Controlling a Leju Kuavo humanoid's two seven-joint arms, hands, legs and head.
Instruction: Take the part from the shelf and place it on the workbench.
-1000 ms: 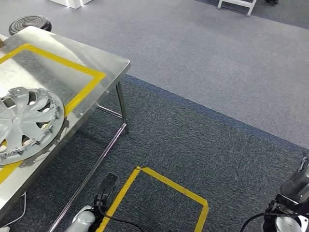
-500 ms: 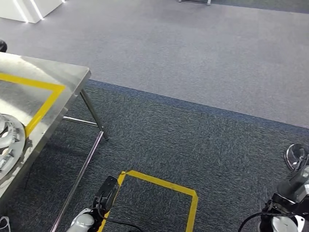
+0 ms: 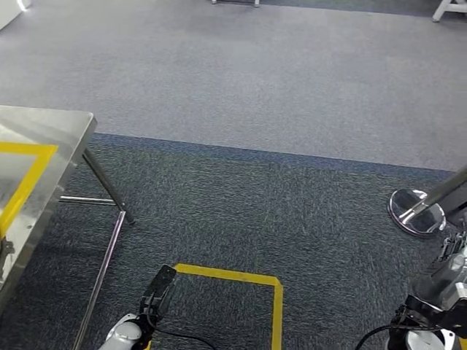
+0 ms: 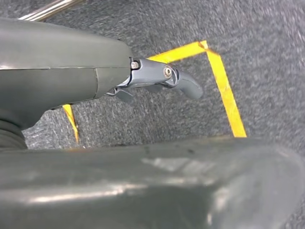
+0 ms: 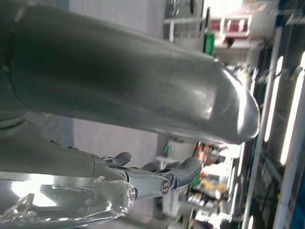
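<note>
Part: the grey wheel cover lay on the desk's near side a second ago; the camera has swung right since, so it has left the head view and I cannot place it now.
Desk (image 3: 52, 127): one steel corner with yellow tape remains at the view's left edge.
Left hand (image 3: 157, 292): hangs low over the yellow floor square (image 3: 275, 292), fingers loosely extended, holding nothing.
Right hand (image 5: 158, 179): fingers apart, nothing held; shelving shows blurred beyond it.
Floor: a round steel base (image 3: 417, 211) has come into sight at the right.
Meaning: the robot is probably turning away from the desk, with one part apparently delivered, perhaps towards the shelf.
</note>
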